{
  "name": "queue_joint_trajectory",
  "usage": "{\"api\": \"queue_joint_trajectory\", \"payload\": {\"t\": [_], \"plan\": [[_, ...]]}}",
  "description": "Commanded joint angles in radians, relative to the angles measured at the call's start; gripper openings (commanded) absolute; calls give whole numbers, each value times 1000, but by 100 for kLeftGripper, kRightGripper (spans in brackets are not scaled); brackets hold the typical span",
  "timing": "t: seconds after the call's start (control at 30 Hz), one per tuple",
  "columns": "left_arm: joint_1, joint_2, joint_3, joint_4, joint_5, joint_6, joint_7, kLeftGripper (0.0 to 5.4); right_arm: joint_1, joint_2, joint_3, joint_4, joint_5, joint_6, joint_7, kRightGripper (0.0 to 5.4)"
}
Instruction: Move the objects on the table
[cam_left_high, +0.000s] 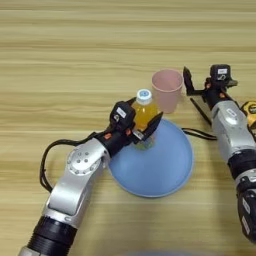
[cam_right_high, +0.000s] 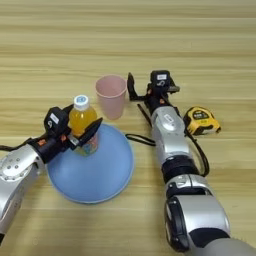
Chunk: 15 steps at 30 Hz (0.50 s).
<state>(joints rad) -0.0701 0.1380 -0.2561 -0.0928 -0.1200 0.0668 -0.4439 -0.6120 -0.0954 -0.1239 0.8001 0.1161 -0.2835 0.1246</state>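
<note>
The orange juice bottle with a white cap stands upright on the far left part of the blue plate. My left gripper is shut on the bottle, one finger behind it and one in front on its right. Just beyond the plate's far rim, the pale pink cup stands upright on the table. Close to the right of the cup, my right gripper is open and holds nothing; its upper finger is a little apart from the cup's wall.
A yellow tape measure lies right of my right forearm. A black cable runs along the table from the right arm toward the plate's right rim. Another cable loops left of my left arm.
</note>
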Motion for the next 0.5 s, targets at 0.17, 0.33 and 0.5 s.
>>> {"api": "queue_joint_trajectory", "payload": {"t": [0.17,0.33,0.5], "plan": [[7,13,-24,28,35,10,-5,400,-33,-14,-19,49,-6,55,-44,540],[8,12,-27,26,36,9,-14,454,-37,-12,-25,55,-7,57,-39,540],[7,8,-21,27,36,8,-9,509,-39,-12,-28,60,-8,59,-37,540]]}}
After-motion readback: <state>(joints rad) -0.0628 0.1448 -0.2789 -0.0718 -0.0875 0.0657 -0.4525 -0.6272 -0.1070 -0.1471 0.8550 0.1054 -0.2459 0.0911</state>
